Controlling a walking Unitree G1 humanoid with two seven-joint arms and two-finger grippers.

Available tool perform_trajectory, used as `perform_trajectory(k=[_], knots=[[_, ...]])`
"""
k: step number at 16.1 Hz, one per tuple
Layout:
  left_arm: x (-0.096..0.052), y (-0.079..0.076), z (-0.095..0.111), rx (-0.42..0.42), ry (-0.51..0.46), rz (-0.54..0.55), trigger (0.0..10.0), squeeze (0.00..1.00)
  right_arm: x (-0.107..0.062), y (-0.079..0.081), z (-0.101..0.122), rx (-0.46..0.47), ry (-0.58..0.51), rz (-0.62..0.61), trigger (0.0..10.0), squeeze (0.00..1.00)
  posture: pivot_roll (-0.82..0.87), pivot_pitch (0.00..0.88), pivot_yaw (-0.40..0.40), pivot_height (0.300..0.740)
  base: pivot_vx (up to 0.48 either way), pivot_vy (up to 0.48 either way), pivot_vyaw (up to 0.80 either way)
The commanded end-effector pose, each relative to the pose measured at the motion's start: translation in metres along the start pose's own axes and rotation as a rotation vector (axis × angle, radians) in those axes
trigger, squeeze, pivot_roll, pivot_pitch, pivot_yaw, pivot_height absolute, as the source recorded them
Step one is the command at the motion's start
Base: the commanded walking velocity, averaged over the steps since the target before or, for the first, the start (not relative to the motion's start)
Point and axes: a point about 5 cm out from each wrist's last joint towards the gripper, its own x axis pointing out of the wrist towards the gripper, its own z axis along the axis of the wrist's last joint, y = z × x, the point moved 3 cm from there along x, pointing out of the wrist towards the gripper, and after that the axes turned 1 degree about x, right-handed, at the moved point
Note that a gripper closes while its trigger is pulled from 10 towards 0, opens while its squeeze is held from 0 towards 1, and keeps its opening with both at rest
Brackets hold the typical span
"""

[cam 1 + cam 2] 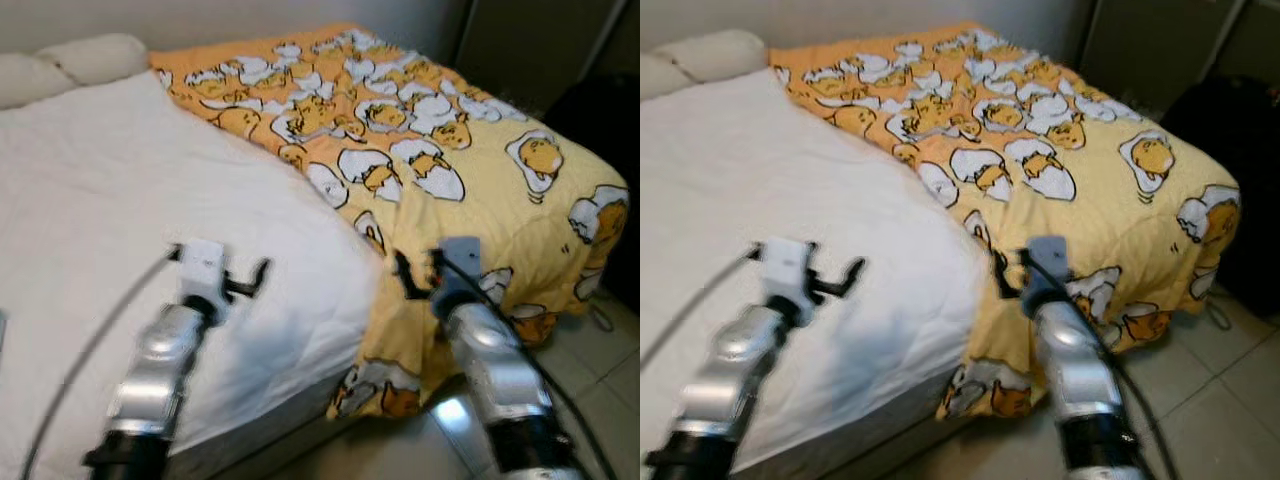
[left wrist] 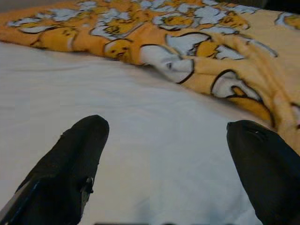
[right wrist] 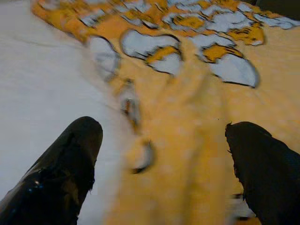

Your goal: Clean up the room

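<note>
Two pillows (image 1: 70,62) are seen at the head of the bed (image 1: 110,200) in the left eye view, with a dark bag (image 1: 600,120) beside the far corner and a tiled floor (image 1: 600,390) below. The yellow blanket (image 1: 450,170), printed with egg figures, is spread over the right half of the white sheet and hangs over the bed's corner. In the right eye view, the left tool (image 1: 830,277) is held over bare sheet, the right tool (image 1: 1008,275) at the blanket's hanging edge. In the left wrist view, released fingers (image 2: 70,159) are shown above the sheet. In the right wrist view, fingers (image 3: 65,164) are spread wide over the blanket's border, grasping nothing.
</note>
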Motion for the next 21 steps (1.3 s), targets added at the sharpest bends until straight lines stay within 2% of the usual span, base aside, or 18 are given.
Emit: perform_trajectory(k=[1,4,5,8,9,13,14,15,16,17,21], knots=[[-0.003,0.012,0.002,0.019,0.000,0.028,10.0,0.44,0.003,0.016,0.004,0.001,-0.002,0.066,10.0,0.00,0.10,0.000,0.024,0.740,0.337,0.000,0.00],[-0.003,0.012,0.002,0.024,0.002,0.025,10.0,0.44,0.003,0.025,0.002,-0.034,0.017,0.134,10.0,0.00,0.10,0.000,0.026,0.740,0.330,0.000,0.80],[-0.003,0.010,0.001,0.028,0.005,0.020,10.0,0.42,0.002,0.028,-0.001,0.001,0.035,0.158,10.0,0.00,0.10,0.000,0.026,0.740,0.000,0.000,0.00],[-0.004,0.005,-0.001,0.038,0.019,-0.015,10.0,0.41,0.002,0.025,-0.004,-0.017,0.057,0.167,10.0,0.00,0.10,0.000,0.025,0.740,0.000,0.000,0.00],[-0.007,-0.007,-0.009,0.062,0.060,-0.106,10.0,0.39,0.005,0.016,-0.008,-0.033,0.101,0.119,10.0,1.00,0.10,0.000,0.026,0.740,0.000,0.000,0.00],[-0.013,-0.023,-0.016,0.081,0.098,-0.236,10.0,0.39,0.008,-0.002,-0.018,-0.119,0.190,0.021,10.0,1.00,0.10,0.000,0.027,0.740,0.000,0.000,0.00],[-0.015,-0.027,-0.017,0.093,0.106,-0.279,10.0,0.39,0.009,-0.007,-0.023,-0.147,0.230,-0.009,10.0,1.00,0.11,0.000,0.027,0.740,0.000,0.000,0.00],[-0.019,-0.033,-0.019,0.108,0.123,-0.354,10.0,0.39,0.010,-0.014,-0.034,-0.211,0.301,-0.049,10.0,1.00,0.10,0.000,0.033,0.740,0.000,0.000,0.00],[-0.022,-0.035,-0.020,0.114,0.140,-0.392,10.0,0.39,0.011,-0.016,-0.039,-0.254,0.329,-0.055,10.0,0.26,0.10,0.000,0.036,0.740,0.000,0.000,0.00],[-0.023,-0.035,-0.021,0.117,0.145,-0.404,10.0,0.39,0.012,-0.016,-0.040,-0.257,0.337,-0.055,10.0,0.00,0.10,0.000,0.039,0.740,0.000,0.000,0.00],[-0.028,-0.032,-0.023,0.146,0.177,-0.449,10.0,0.39,0.026,-0.024,-0.046,-0.328,0.387,-0.080,10.0,0.00,0.11,0.000,0.048,0.740,0.000,0.000,0.00]])
